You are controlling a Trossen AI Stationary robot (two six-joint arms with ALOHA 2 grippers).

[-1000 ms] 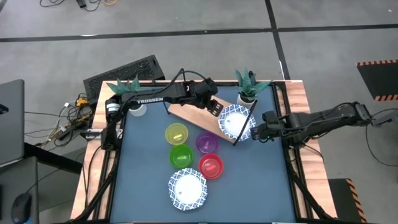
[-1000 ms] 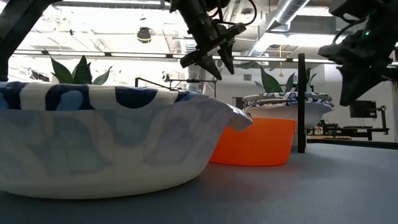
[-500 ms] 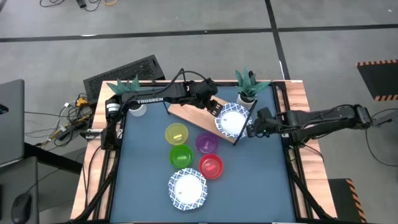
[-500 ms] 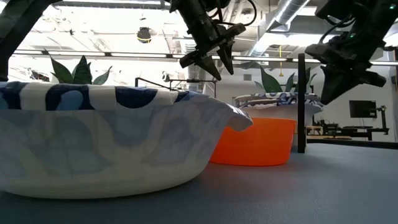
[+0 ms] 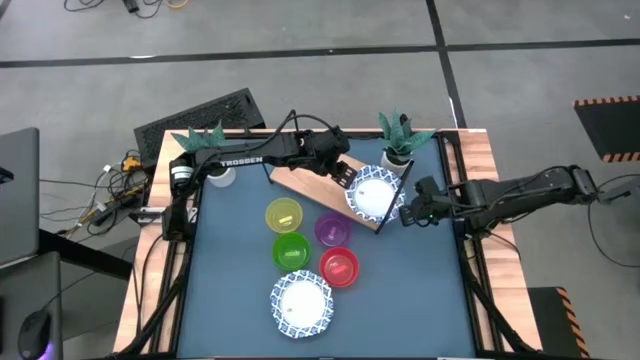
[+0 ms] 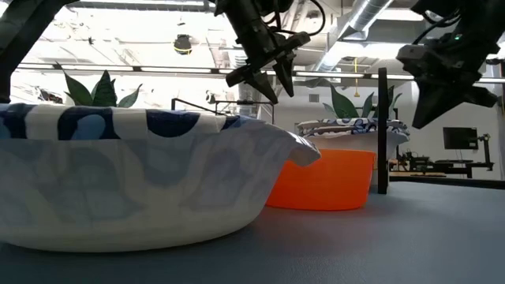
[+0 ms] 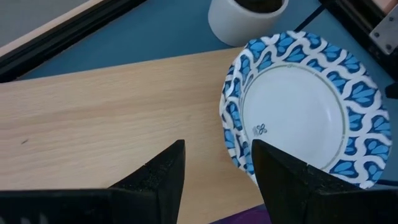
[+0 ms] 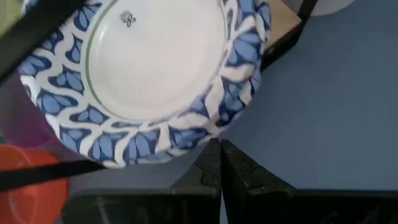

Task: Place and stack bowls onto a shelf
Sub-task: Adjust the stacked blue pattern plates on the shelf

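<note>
Blue tabletop (image 5: 420,270) is filling the middle of my overhead feed, and on it the flat light wooden shelf with its thin black wire frame (image 5: 310,182) is lying at an angle near the far edge. A wide shallow white dish with a blue patterned rim (image 5: 377,193) is sitting on the shelf's right end, overhanging the board. I am holding the left gripper (image 7: 214,168) above the board just beside that dish, fingers spread and holding nothing. The right gripper (image 8: 219,168) is hovering at the dish's outer rim, fingers pressed together. Another patterned dish (image 5: 301,301) and the yellow (image 5: 283,215), green (image 5: 291,249), purple (image 5: 332,230) and red (image 5: 340,267) plastic bowls are waiting on the table. I judge the dishes thin and easily bent, best pinched at the rim; the plastic bowls look light.
</note>
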